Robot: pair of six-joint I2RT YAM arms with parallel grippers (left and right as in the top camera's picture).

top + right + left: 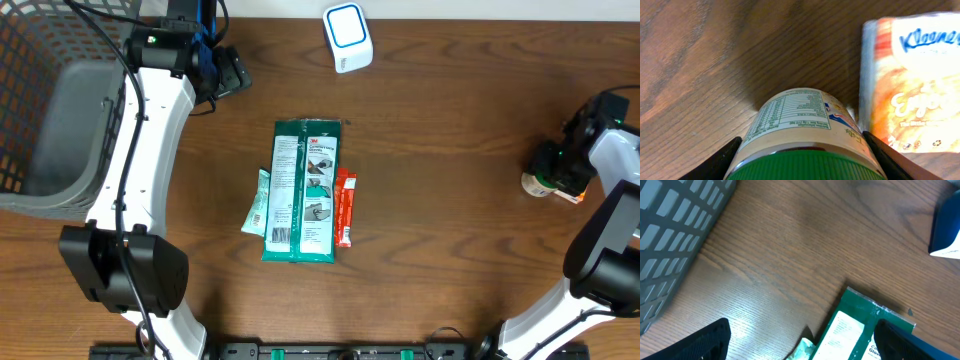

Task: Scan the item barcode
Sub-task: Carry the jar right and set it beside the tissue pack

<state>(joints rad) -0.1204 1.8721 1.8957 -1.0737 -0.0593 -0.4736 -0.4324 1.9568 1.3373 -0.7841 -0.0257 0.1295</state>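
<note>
Right gripper (802, 161) pinches the green-lidded, white-labelled jar (800, 115) at the right edge, setting it down beside the tissue pack — left gripper (805, 341) spread, empty.

We read "3M" on the green package (305, 190). Beside the right gripper's (802, 167) fingers (717, 162), the tissue pack (912, 85) shows "Kleene"; the jar (800, 117) label between them is too small.

Reads as a mock shop checkout built on a robot lab bench. Suggested by a grey mesh basket (40, 130) at 9 o'clock on the wood-grain table (450, 150), a white-and-blue scanner (347, 37) at 12 o'clock, and retail packs (305, 190) at the centre. Backed up by a green-lidded jar (800, 125) and a Kleenex pack (912, 85) at 3 o'clock, plus a white left arm (140, 150) and right arm (610, 230).
</note>
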